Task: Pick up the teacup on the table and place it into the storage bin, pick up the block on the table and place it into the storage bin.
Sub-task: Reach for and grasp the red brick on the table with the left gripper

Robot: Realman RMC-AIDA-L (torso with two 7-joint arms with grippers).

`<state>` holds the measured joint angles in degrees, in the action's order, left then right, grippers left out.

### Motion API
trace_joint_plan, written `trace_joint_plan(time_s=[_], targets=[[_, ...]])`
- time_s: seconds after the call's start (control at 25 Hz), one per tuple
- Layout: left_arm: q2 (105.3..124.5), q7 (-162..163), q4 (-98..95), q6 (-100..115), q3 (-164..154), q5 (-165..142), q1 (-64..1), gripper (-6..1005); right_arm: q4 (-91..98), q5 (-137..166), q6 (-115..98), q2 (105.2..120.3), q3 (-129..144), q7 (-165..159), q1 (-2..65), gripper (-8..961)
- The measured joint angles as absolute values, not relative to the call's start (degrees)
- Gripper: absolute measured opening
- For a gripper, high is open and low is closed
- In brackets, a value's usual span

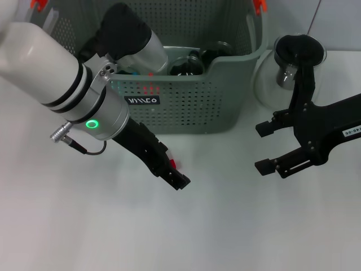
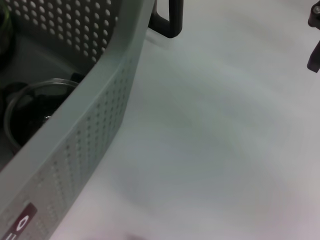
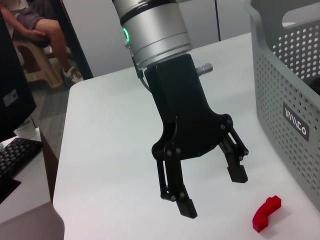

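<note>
Hovering over the white desk (image 1: pixel 113 226) just in front of the storage bin (image 1: pixel 186 107), the left gripper (image 3: pixel 212 192) points down with its jaws spread wide and holding nothing. The red block (image 3: pixel 266 213) lies on the desk just beside those fingertips, between them and the bin's perforated front wall; in the head view only a sliver of red (image 1: pixel 172 164) shows past the gripper. The bin, grey-green with a small black label (image 1: pixel 142 100) on its front, holds a dark teacup (image 1: pixel 186 65) with a clear rim, seen again through the left wrist camera (image 2: pixel 30 107). The right gripper (image 1: pixel 265 148) hangs over the desk to the right of the bin, its jaws wide and empty, well apart from the block.
</note>
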<state>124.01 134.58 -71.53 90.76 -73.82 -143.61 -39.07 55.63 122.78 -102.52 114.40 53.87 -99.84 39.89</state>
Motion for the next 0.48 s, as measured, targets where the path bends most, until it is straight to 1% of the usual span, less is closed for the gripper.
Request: trace_joint_plan(time_s=[0.48], targets=[[124.02, 134.9, -71.3, 90.3, -73.7, -143.6, -39.2, 891, 55.6, 123.0, -102.4, 114.26, 53.9, -99.8, 39.9, 926]])
